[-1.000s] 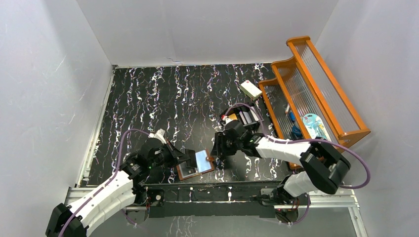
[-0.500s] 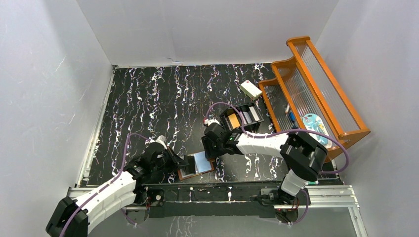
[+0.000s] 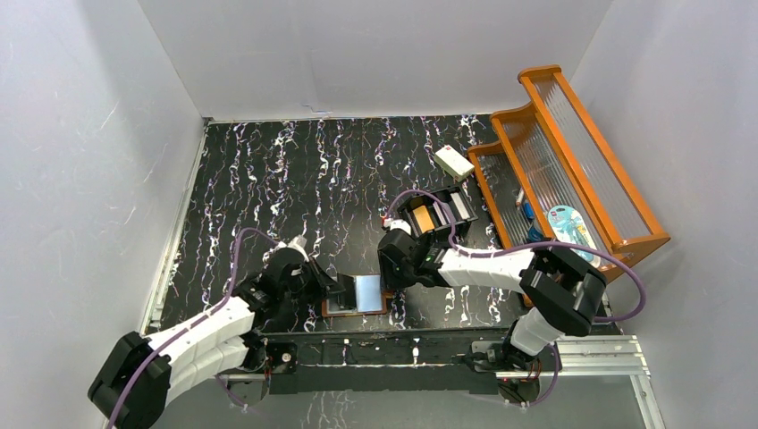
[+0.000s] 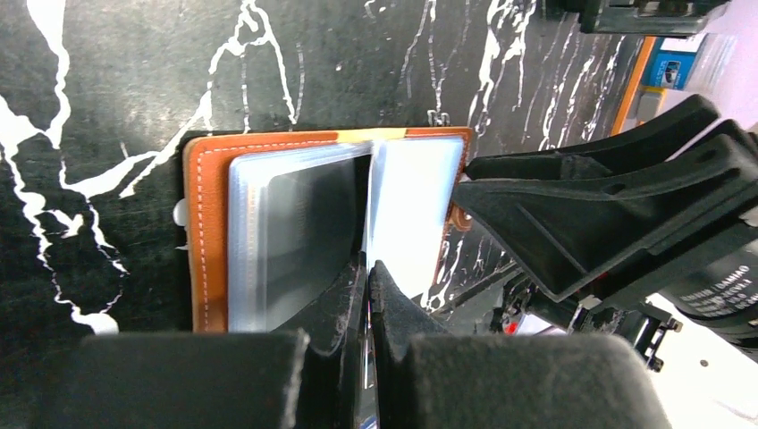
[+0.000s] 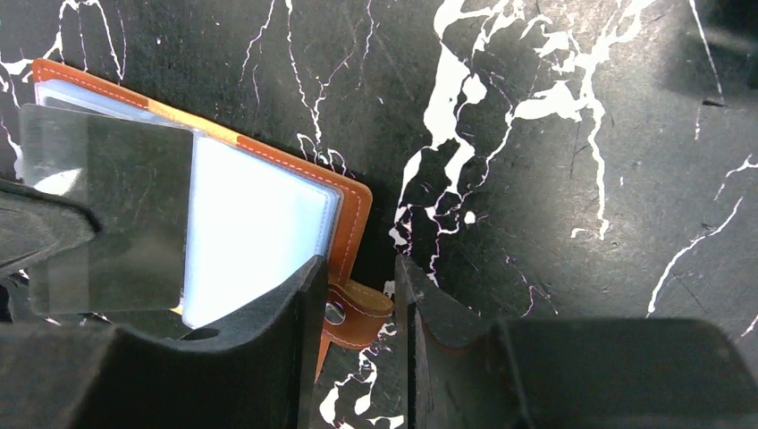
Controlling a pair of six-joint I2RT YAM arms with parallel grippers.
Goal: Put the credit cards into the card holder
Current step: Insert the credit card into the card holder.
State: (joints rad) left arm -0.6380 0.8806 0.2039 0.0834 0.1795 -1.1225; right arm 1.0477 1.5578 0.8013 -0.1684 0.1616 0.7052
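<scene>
- My left gripper (image 4: 369,266) is pinched almost closed on the edge of a clear sleeve (image 5: 107,206) of the card holder (image 4: 210,232). The sleeve is lifted off the other sleeves. Its edge vanishes between my pads, so I cannot see how deep the hold goes.
- My right gripper (image 5: 357,281) is set narrow, with the snap tab (image 5: 362,313) lying between its two fingers. The tab fills the gap, but I cannot tell whether the fingers press it or only straddle it.
- The card holder lies open on the desk (image 5: 554,179) near the front edge, between my two arms. It has an orange-brown leather border outside and pale sleeves inside.
- In the left wrist view my own fingers cover its near part. In the right wrist view the lifted sleeve and my left finger hide one half.
- I cannot tell whether any sleeve holds a card. Glare whitens one page, and the lifted sleeve looks grey and see-through.
- The credit cards (image 3: 423,217) are in a black box (image 3: 441,214) farther back on my right arm's side, well apart from the card holder. I can pick out orange and pale ones, but they are too small to count.
- A white block (image 3: 454,163) lies beyond the box, near an orange wooden rack (image 3: 572,134) at the right. The items inside the rack are too small to name.
</scene>
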